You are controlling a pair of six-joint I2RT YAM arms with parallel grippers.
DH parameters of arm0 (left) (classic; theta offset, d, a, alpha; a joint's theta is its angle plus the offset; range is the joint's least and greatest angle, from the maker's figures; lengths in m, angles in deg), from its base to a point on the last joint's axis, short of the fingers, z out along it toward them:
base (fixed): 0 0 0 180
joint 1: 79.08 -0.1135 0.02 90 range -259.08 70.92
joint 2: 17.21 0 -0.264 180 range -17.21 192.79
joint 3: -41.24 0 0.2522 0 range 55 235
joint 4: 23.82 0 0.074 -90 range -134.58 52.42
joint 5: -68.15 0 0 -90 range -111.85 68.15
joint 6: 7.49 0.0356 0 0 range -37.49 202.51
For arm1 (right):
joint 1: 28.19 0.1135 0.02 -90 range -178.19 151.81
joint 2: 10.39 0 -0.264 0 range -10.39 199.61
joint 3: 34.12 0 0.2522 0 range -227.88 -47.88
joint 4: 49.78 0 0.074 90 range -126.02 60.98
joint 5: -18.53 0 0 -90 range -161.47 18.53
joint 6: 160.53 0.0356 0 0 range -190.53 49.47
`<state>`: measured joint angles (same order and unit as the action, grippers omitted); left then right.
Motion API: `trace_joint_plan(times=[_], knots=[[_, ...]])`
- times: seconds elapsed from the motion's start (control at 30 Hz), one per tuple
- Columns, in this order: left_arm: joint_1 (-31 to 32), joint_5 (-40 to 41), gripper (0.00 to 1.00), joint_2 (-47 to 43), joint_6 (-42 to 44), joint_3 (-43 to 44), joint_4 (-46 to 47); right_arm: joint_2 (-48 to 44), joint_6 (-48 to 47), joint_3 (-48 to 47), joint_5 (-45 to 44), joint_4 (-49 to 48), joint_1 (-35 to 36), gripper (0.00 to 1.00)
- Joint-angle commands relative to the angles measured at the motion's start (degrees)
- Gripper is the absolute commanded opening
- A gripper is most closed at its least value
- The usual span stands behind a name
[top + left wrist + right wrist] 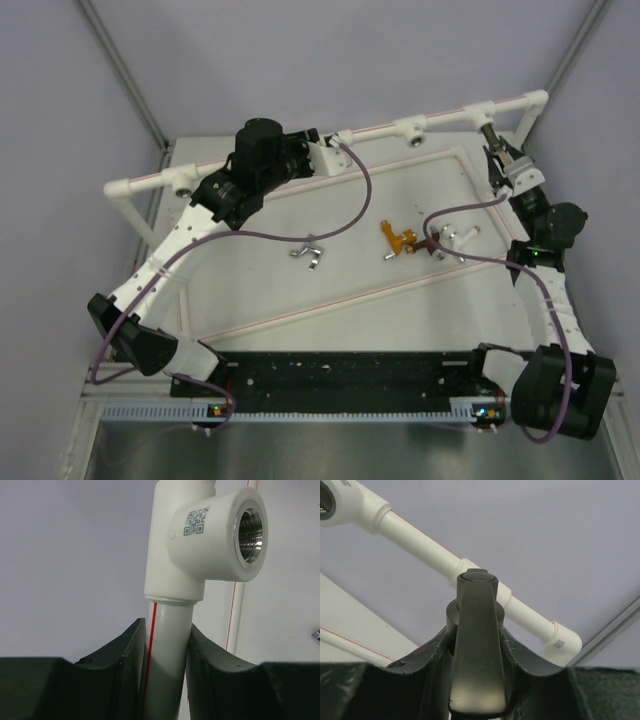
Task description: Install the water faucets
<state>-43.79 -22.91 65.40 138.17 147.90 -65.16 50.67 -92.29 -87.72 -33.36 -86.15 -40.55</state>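
My right gripper (503, 153) (475, 630) is shut on the dark grey faucet (476, 645), holding it by its body up at the rightmost socket (487, 113) of the white pipe rail (420, 542). My left gripper (325, 158) (167, 630) is shut on the rail's pipe (167, 655), just below a tee socket (220, 535) with a bare threaded hole. On the table lie a silver faucet (310, 252), an orange-gold one (395, 238), a reddish-brown one (432, 243) and a pale one (458, 236).
The white pipe frame (300, 310) borders the tabletop, with more sockets on the back rail at the left corner (183, 181) and middle (410, 127). Purple cables (360, 205) hang over the table. A black bar (340, 375) lies between the arm bases.
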Motion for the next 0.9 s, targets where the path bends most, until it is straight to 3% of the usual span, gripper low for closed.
trace_joint_plan(times=[0.0, 0.27, 0.47, 0.87], knots=[[0.04, -5.27, 0.00, -1.49, -8.20, -0.53, -6.97, 1.87, 8.29, 1.25, -3.03, 4.08, 0.76, 0.00], [0.13, -5.44, 0.00, -1.49, -8.28, -0.79, -6.97, 2.75, 27.36, 4.06, -11.73, -1.28, 0.76, 0.00], [0.04, -5.53, 0.00, -1.57, -8.37, -0.79, -6.88, 3.19, 36.68, 3.71, -12.09, -2.96, 0.76, 0.00], [0.04, -5.80, 0.00, -1.75, -8.11, -0.88, -6.97, 3.63, 54.43, -2.35, -17.01, 5.39, 0.76, 0.00]])
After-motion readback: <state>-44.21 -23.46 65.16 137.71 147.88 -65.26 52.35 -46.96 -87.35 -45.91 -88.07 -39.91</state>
